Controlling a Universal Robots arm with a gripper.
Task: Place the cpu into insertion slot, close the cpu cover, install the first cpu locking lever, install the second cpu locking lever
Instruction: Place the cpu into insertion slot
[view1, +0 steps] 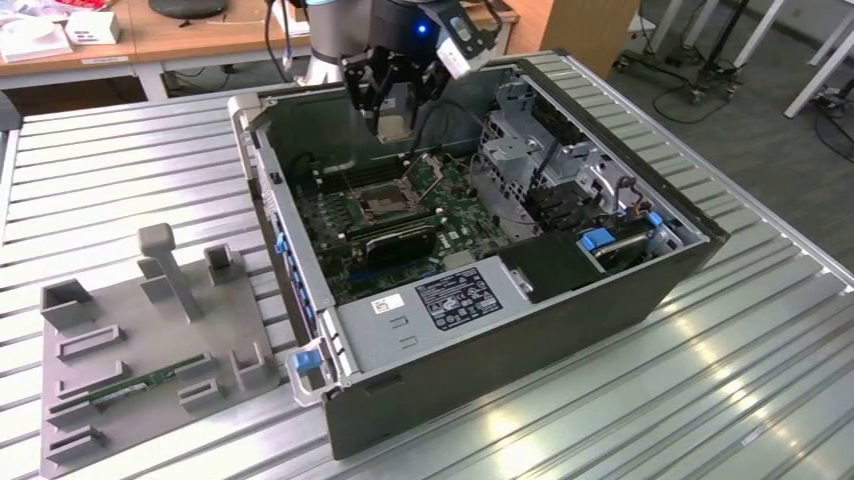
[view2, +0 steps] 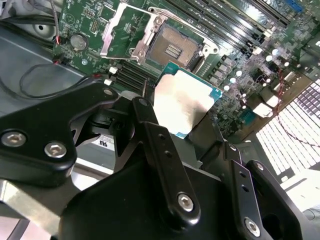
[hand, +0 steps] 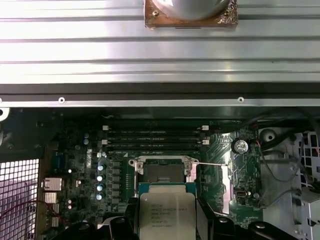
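We see the gripper in the upper middle of the exterior view, hanging over the open computer case; its fingers are clamped on the cpu, pinching it by opposite edges; we judge this grip keeps the silvery top level and leaves the contact side untouched. The chip is in the air, above the motherboard and just short of the insertion slot, not yet seated. The cpu cover stands swung up off the socket, which we take to be why the bare contact field lies exposed and ready to receive the chip. One thin locking lever sticks out sideways from the socket frame, released; whether a second is free we cannot tell. By count: one arm, one cpu, one socket, one cover, and what look like four memory slots beyond the socket. At the exterior view's lower left sits one grey fixture tray holding a single green memory stick, close beside the case.
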